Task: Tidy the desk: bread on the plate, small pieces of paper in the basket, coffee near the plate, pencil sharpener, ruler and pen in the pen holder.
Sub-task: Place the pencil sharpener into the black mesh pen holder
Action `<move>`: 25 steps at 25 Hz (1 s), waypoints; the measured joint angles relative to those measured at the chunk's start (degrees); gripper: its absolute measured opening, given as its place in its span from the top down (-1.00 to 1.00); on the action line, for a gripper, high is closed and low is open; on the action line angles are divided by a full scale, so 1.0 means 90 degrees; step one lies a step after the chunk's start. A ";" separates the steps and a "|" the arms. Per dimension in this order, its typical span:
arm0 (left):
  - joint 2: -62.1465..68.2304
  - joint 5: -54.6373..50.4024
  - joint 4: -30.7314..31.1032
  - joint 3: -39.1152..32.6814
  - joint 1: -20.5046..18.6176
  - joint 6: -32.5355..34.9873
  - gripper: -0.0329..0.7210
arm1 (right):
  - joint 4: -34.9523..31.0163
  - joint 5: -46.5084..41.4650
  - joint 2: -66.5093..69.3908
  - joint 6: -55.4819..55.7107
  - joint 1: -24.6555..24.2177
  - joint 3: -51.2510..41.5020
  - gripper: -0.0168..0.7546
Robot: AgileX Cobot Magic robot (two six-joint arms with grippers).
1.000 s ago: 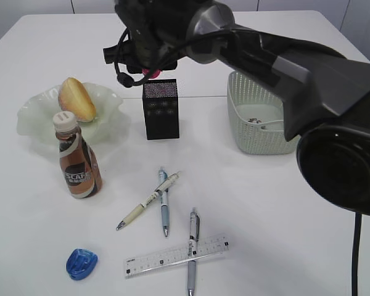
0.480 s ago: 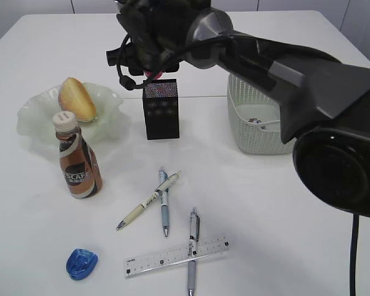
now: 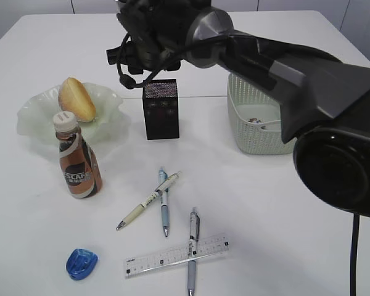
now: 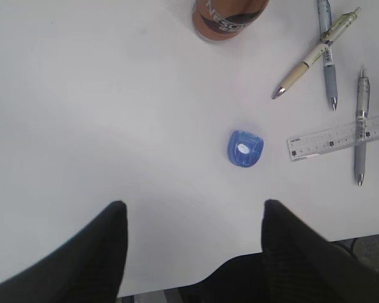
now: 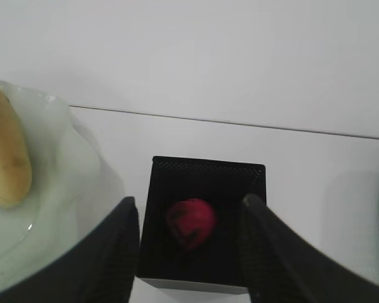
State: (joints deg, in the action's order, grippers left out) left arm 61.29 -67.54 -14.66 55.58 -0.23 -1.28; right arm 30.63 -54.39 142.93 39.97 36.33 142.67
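Two claws are standing open: the right claw (image 5: 188, 249) is hanging over the black mesh pen holder (image 3: 161, 109), a red rounded object (image 5: 190, 223) lying inside; the left claw (image 4: 192, 218) is hovering over the smooth white counter (image 4: 114, 113) near a blue sharpener (image 4: 246, 149) and the clear ruler (image 4: 339, 137).

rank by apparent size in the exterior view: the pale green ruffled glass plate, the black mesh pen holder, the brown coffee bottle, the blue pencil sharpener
1. Pale green ruffled glass plate
2. Brown coffee bottle
3. Black mesh pen holder
4. Blue pencil sharpener, clearly smallest though nearest.
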 joint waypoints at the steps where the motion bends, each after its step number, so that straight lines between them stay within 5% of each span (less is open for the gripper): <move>1: 0.0000 0.0000 0.0000 0.0000 0.0000 0.0000 -0.38 | 0.0012 0.0000 0.0000 0.0000 0.0000 0.0000 -0.02; 10: 0.0000 0.0000 0.0000 0.0000 0.0000 0.0000 -0.38 | -0.0228 -0.0365 0.0016 -0.0020 0.0000 0.0120 -0.03; 17: 0.0000 0.0000 0.0000 0.0000 0.0000 0.0000 -0.38 | -0.1663 -0.1693 0.0016 -0.1247 -0.0014 0.0912 -0.03; 25: 0.0000 0.0025 0.0000 0.0000 0.0000 0.0000 -0.38 | -0.3167 -0.1913 -0.0022 -0.1983 0.0003 0.1379 -0.03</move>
State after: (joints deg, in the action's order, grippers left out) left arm 61.29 -67.31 -14.66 55.58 -0.23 -1.28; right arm 2.13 -71.61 142.73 22.12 36.36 155.08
